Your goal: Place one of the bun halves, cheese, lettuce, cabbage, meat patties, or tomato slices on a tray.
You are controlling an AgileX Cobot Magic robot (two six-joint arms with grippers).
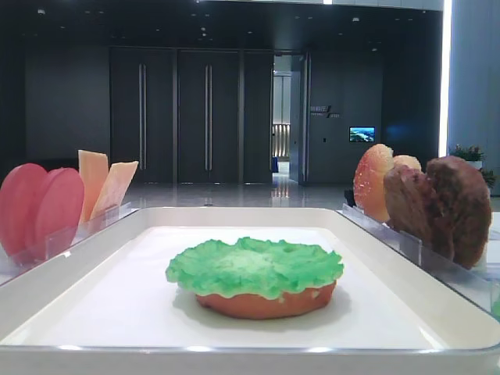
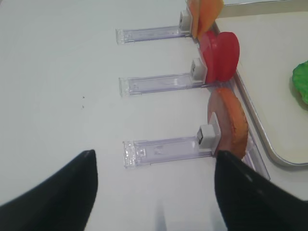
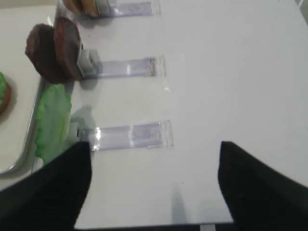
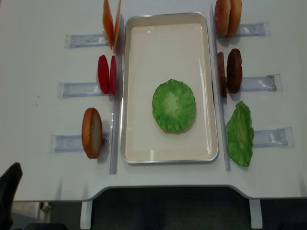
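Both grippers, left and right, hang spread and empty over table; lettuce tops bun on tray

White tray, bright green lettuce, pinkish-red tomato slices, dark brown patties, pale orange cheese, golden-brown bun halves.

1. Big white rectangular tray sits mid-table, with a frilly green lettuce leaf lying on a round golden bun half in it.
2. Left of the tray: yellow-orange cheese squares, pinkish-red tomato discs, another bun half, each standing in clear plastic racks.
3. Right: bun halves, dark brown meat patties, a second lettuce leaf.
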